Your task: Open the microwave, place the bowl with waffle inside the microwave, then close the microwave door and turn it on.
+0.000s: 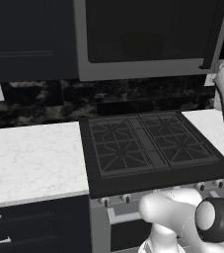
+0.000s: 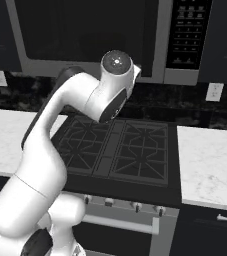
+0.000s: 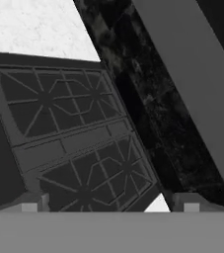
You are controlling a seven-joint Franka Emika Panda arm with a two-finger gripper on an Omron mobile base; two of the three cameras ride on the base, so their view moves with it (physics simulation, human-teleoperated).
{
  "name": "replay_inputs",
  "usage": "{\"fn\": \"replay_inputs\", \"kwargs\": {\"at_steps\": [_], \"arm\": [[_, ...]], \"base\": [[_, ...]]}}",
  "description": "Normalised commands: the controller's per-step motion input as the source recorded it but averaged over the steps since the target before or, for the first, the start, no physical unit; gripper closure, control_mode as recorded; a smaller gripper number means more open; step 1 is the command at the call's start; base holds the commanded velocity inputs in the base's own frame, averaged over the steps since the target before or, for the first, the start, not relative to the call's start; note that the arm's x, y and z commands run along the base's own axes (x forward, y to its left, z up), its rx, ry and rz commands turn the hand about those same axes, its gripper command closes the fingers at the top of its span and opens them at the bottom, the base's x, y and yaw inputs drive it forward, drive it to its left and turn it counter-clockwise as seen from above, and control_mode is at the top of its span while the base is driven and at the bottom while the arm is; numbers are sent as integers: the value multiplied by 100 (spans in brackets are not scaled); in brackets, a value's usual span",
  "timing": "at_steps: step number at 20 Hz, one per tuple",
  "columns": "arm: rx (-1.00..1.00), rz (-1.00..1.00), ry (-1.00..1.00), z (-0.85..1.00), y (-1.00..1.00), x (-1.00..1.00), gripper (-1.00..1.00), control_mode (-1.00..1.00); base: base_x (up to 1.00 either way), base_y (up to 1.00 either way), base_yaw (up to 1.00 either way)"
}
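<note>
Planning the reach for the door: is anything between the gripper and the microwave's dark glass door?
Nothing visible blocks it. The open gripper looks over the black stove grates, with the grey-framed microwave above, its dark glass door shut.

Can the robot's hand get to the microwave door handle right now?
Probably yes. The gripper is open and holds nothing, and the microwave door hangs shut just above the stove, with nothing visible between them.
</note>
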Motion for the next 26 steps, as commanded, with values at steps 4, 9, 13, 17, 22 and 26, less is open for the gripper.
{"fn": "replay_inputs", "kwargs": {"at_steps": [4,9,13,17,22,26], "arm": [[0,26,-50,18,-20,-71,-100,-100],[-2,22,-52,48,-29,-56,-100,-100],[-8,14,-34,66,-21,-38,-100,-100],[-20,9,-22,64,-45,-13,-100,-100],[-25,11,-11,33,-55,-3,-100,-100],[-22,14,-7,-1,-64,1,-100,-100]], "base": [[0,0,0],[0,0,0],[0,0,0],[0,0,0],[0,0,0],[0,0,0]]}}
